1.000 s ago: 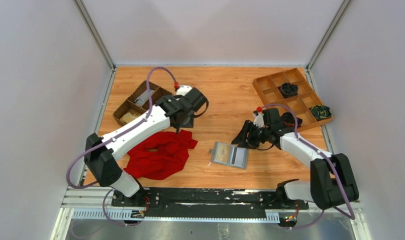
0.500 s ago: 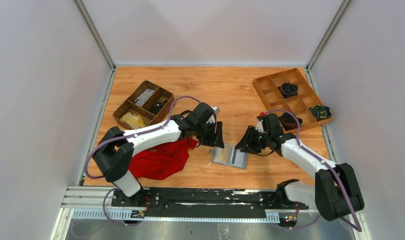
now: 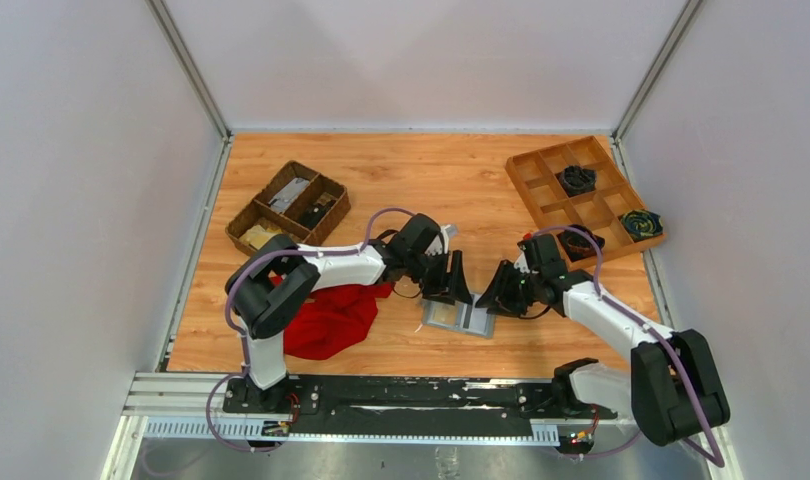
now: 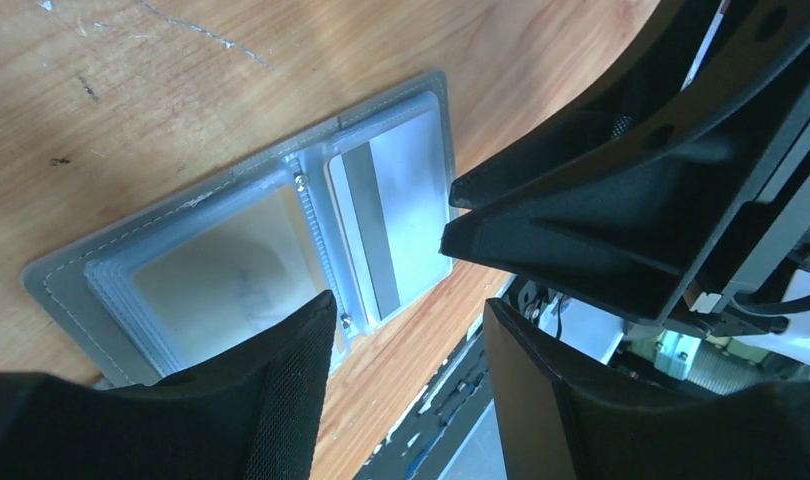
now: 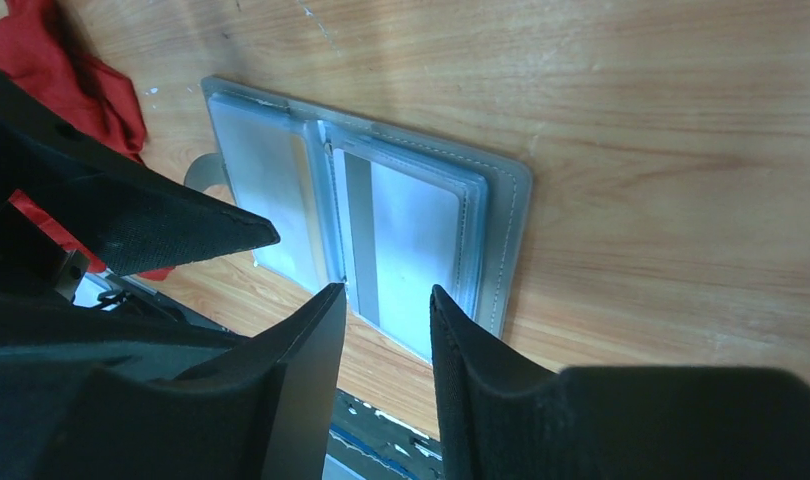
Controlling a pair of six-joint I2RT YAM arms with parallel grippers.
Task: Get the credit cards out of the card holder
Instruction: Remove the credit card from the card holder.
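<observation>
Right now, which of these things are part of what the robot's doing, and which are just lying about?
Part of the job:
- card holder, lying open
- credit cards in its sleeves
- left gripper and right gripper, both open over it

Just lying about:
- red cloth
- wicker basket
- wooden compartment tray

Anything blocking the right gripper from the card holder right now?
Nothing visible. The right gripper hangs with open jaws just above the open card holder, with only air between them. The left gripper, also open, sits close on the opposite side over the holder's other half, apart from the right fingers.
</observation>
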